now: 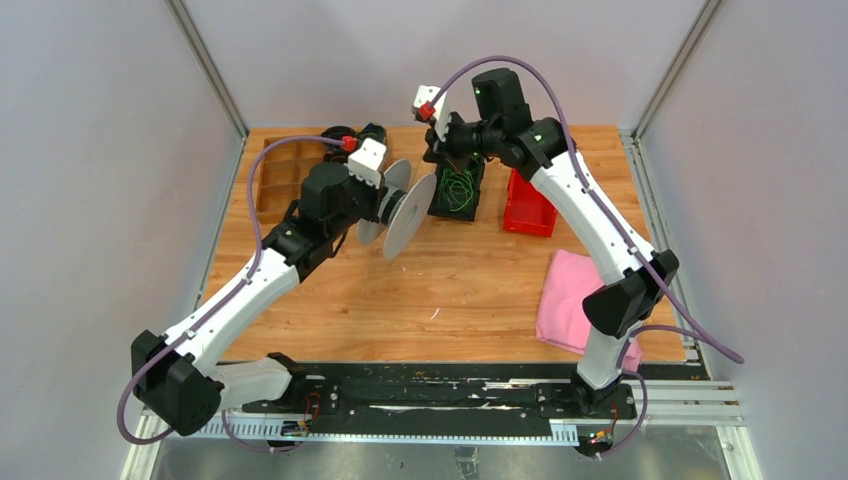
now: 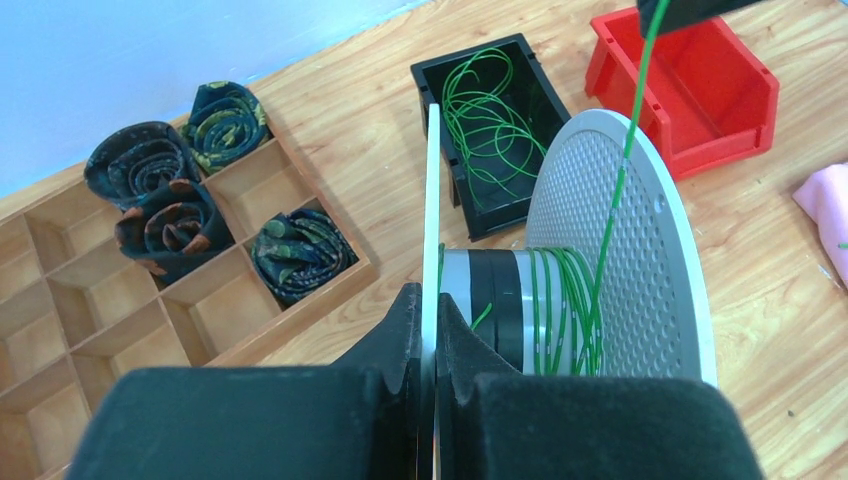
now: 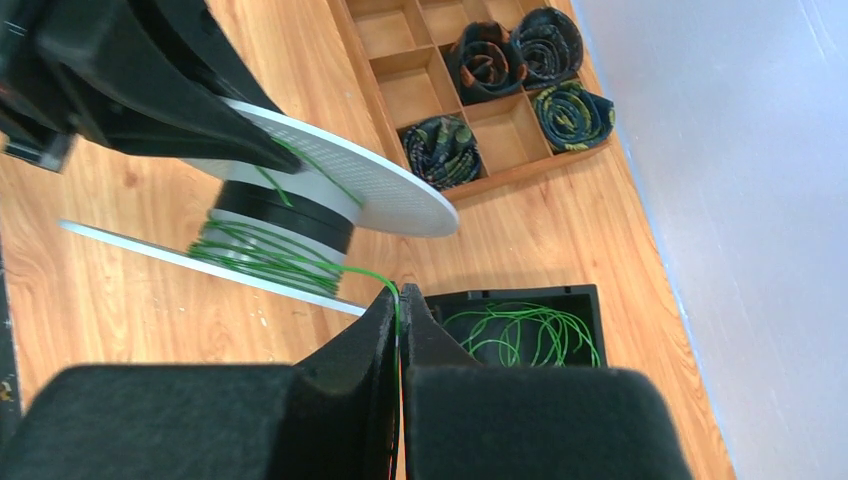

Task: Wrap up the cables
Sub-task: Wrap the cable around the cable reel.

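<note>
While left gripper [image 2: 431,310] clamps shut on the spool [image 2: 610,230] flange to steady it, right gripper [image 3: 398,305] pinches the cable [image 3: 265,258] shut, likely for winding tension.

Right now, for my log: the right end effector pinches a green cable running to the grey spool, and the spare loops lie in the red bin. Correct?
No: the spare loops lie in the black bin, not the red bin; the left wrist view shows it.
</note>
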Controlling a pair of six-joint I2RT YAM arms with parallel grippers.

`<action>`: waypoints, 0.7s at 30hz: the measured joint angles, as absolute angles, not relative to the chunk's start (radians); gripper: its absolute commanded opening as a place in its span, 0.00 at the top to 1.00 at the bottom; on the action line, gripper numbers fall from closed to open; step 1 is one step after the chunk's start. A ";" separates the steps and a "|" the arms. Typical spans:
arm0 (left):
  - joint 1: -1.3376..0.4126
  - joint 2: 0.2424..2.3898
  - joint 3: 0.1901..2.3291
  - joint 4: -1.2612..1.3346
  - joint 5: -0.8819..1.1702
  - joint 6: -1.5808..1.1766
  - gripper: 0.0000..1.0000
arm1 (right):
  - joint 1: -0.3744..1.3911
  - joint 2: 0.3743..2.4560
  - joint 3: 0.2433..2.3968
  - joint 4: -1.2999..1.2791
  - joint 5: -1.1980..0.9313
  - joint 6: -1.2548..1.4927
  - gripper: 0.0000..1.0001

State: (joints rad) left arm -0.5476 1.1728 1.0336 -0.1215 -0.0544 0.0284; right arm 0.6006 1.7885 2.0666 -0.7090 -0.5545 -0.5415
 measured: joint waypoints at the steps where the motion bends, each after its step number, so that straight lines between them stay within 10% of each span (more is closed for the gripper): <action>1: -0.548 1.171 1.034 -0.124 -0.047 0.028 1.00 | 0.594 1.792 2.067 -0.709 -0.556 -0.552 0.99; 21: -0.548 1.162 1.034 -0.200 0.059 0.020 1.00 | 0.523 1.842 1.986 -0.699 -0.629 -0.670 0.99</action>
